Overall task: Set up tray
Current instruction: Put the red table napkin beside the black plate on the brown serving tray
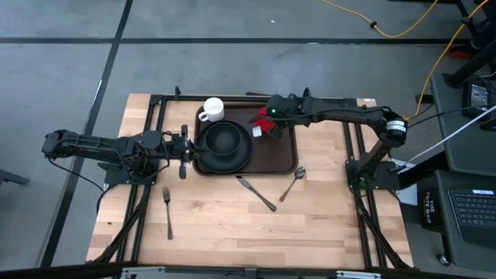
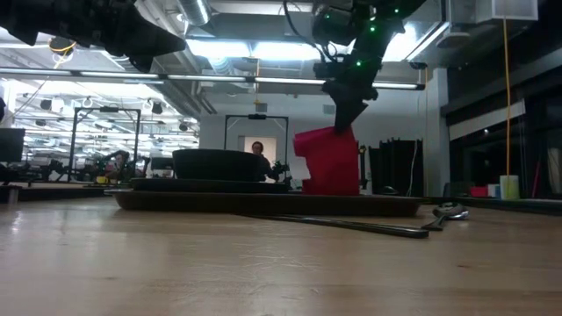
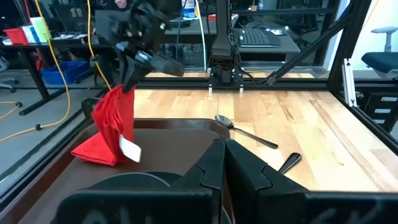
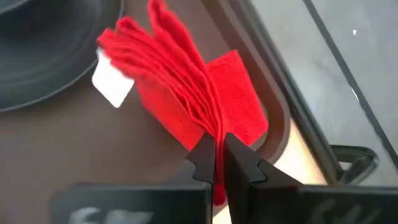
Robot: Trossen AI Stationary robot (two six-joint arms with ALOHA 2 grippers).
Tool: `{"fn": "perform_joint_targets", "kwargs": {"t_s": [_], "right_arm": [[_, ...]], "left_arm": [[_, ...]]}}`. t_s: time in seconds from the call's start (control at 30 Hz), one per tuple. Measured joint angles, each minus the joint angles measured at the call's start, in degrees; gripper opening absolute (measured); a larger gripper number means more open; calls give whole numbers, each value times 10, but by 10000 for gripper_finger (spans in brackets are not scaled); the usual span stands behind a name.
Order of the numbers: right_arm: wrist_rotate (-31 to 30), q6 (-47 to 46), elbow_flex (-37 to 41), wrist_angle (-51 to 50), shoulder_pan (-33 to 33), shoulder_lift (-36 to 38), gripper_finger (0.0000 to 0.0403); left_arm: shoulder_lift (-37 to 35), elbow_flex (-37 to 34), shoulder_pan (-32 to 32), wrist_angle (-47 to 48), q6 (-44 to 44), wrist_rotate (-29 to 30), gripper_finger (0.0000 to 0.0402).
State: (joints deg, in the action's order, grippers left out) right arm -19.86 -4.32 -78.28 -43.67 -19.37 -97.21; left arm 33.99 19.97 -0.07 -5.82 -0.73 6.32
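Observation:
The dark brown tray (image 1: 283, 161) lies mid-table and carries the round black plate (image 1: 225, 144) on its left half. My right gripper (image 1: 269, 122) is over the tray's far middle, shut on the red napkin (image 1: 262, 129), also seen in the low view (image 2: 332, 162); a white tag (image 4: 113, 84) sits on the cloth. My left gripper (image 1: 194, 147) hovers at the tray's left rim beside the plate, fingers shut (image 3: 225, 163). My right gripper pinches the napkin's bunched upper edge (image 4: 214, 127) between both fingers, several folded layers together, coming from above and pointing down. The napkin hangs below the fingers and fans out, its lower end (image 3: 93, 152) resting on the tray floor. My left gripper: whether it touches the tray's rim, I cannot tell.
A white mug (image 1: 213, 108) stands in the tray's far left corner. On the wood in front of the tray lie a fork (image 1: 167, 211), a knife (image 1: 256, 192) and a spoon (image 1: 293, 183). The tray's right half (image 1: 280, 151) is bare but for the napkin.

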Motion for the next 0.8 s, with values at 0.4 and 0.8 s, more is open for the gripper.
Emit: {"fn": "perform_joint_targets", "kwargs": {"t_s": [0.4,0.8], "right_arm": [[19,-18,103,101,21,-6,16],[20,-59,113,93,65,-6,32]], "left_arm": [[0,0,0,0,0,0,4],[0,0,0,0,0,0,5]]}}
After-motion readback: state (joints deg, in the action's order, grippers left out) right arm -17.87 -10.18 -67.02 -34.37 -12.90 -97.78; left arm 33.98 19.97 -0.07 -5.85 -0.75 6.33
